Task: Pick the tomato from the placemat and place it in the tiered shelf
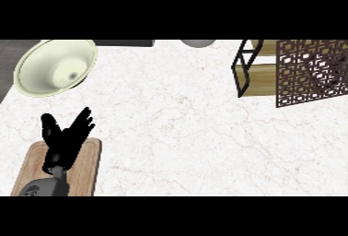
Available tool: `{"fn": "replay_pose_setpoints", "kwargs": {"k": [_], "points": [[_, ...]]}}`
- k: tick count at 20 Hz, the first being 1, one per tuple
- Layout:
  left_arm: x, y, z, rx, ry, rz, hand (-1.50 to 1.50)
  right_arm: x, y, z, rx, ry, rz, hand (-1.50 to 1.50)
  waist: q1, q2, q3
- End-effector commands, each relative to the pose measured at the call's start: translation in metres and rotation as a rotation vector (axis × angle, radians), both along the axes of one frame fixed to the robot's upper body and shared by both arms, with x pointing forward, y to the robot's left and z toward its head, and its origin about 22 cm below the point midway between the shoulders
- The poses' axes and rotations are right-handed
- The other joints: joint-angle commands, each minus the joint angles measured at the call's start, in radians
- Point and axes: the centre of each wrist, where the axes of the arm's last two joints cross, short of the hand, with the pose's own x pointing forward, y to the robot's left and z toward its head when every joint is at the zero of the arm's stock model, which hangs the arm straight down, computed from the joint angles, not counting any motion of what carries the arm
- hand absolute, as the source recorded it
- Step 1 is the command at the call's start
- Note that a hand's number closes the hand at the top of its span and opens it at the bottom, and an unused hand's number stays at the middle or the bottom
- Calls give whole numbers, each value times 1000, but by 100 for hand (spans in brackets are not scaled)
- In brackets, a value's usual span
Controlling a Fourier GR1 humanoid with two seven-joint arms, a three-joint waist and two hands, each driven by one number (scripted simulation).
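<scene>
- The tomato shows nowhere in the head view; its position, heading and long axis cannot be read.
- The placemat (87,161) is a dark lattice sheet at the upper right of the worktop (190,133). The part of the cutting board that shows carries nothing but the hand over it.
- The left hand (65,138) is over the cutting board's far end, fingers (85,120) spread and straight, released, grasping nothing. The tomato may lie hidden beneath it; this cannot be confirmed.
- The right hand shows dark through the lattice placemat.
- The tiered shelf (262,69) stands at the upper right, right beside the placemat. It has a black frame and wooden tiers.
- A pale bowl (55,68) sits at the upper left, beyond the cutting board.
- Step in hand, as judged: the pick, with no grasp made.
- Next move, as judged: locate the tomato, close the fingers round it, lift, then carry it to a shelf tier, entering from the open left side, clear of the frame.
</scene>
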Motion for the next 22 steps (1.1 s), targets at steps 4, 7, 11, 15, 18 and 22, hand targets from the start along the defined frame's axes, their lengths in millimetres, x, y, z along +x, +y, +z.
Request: {"fn": "replay_pose_setpoints", "kwargs": {"k": [4,7,11,15,18,22], "points": [[5,1,5,-5,-3,18,0,-6,-16,7,294,-45,24,-150,-3,0,0],[4,-4,2,-1,7,1,0,-3,-10,10,417,-70,8,-150,2,2,0],[-10,7,-9,20,21,12,0,-19,-41,18,509,-126,-74,-150,-3,-1,0],[0,-3,2,16,-6,-20,0,-44,-73,46,474,-218,-239,-150,15,10,0],[-7,-19,-4,14,3,2,0,-61,-100,39,515,-244,-330,-150,6,4,1],[-9,-7,-5,-3,6,-23,0,-81,-127,41,604,-281,-394,-150,18,10,2]]}}
